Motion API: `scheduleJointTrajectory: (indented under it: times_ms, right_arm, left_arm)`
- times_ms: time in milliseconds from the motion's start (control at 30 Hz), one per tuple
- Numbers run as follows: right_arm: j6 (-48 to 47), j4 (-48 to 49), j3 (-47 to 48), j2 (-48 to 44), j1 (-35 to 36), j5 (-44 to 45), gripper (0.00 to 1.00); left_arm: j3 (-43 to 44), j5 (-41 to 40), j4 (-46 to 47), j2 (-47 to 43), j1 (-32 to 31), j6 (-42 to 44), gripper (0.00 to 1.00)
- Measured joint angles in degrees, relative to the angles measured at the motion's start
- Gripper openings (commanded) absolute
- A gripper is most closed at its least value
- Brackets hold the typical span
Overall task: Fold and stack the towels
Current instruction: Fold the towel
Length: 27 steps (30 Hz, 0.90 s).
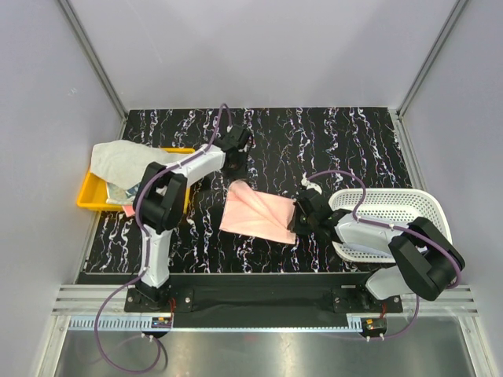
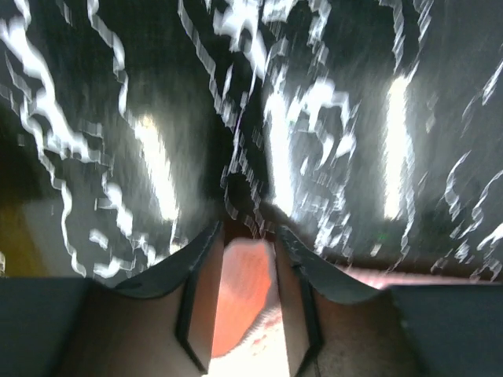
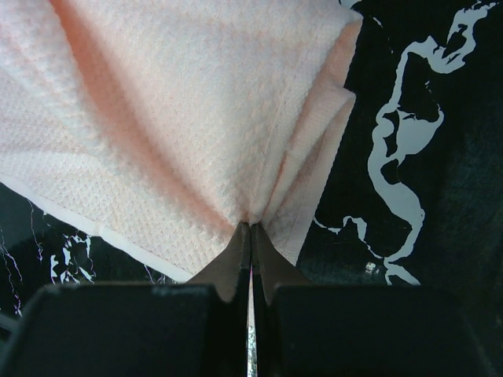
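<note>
A pale pink towel (image 1: 258,210) lies half folded in the middle of the black marbled table (image 1: 330,141). My right gripper (image 1: 297,214) is shut on its right edge. In the right wrist view the cloth (image 3: 181,110) bunches into pleats where the closed jaws (image 3: 251,228) pinch it. My left gripper (image 1: 234,145) hovers just beyond the towel's far corner, jaws apart and nothing clamped. The left wrist view is blurred; the pink cloth (image 2: 244,290) shows below, between the fingers (image 2: 247,232). A whitish towel (image 1: 118,157) is heaped on the yellow tray (image 1: 90,192) over a patterned one (image 1: 126,192).
A white mesh basket (image 1: 393,216) stands at the right, close behind my right arm. The yellow tray sits at the table's left edge beside my left arm. Grey walls enclose the table on three sides.
</note>
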Motion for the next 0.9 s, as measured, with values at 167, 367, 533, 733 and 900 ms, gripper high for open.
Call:
scheduleJointTrajectory:
  times_ms: [167, 367, 533, 733, 900]
  right_arm:
    - [0.00, 0.00, 0.00, 0.00, 0.00, 0.00, 0.00]
    - [0.02, 0.02, 0.00, 0.00, 0.00, 0.04, 0.00]
    - [0.04, 0.04, 0.00, 0.00, 0.00, 0.39, 0.00]
    - [0.09, -0.39, 0.00, -1.01, 0.00, 1.22, 0.12]
    - [0.39, -1.95, 0.00, -5.09, 0.02, 2.03, 0.21]
  left_arm:
    - [-8.48, -0.07, 1.29, -6.56, -0.42, 0.02, 0.35]
    - [-18.97, 0.26, 5.25, -16.59, -0.42, -0.48, 0.35]
    - [-27.08, 0.39, 8.09, -23.67, -0.42, -1.09, 0.35]
    - [-33.77, 1.22, 11.65, -26.77, -0.46, -1.62, 0.31]
    - [-40.04, 2.05, 14.62, -26.84, -0.46, -2.34, 0.28]
